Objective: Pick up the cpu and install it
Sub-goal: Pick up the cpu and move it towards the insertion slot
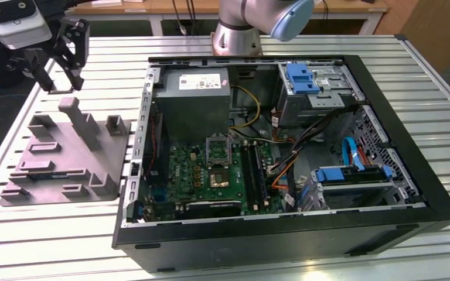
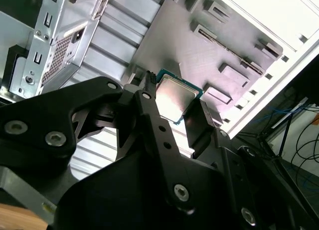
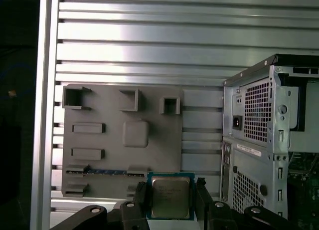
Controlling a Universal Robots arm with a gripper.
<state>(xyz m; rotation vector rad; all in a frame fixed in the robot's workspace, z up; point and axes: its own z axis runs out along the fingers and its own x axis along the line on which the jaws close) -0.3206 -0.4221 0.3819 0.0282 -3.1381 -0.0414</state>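
Cpu (image 3: 170,197) clamped in hand (image 1: 62,79) over slatted table (image 3: 139,35).

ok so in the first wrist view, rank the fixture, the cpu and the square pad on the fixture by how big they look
1. fixture, clearly largest
2. cpu, it sits nearer the camera, so its lead over the pad is clear
3. square pad
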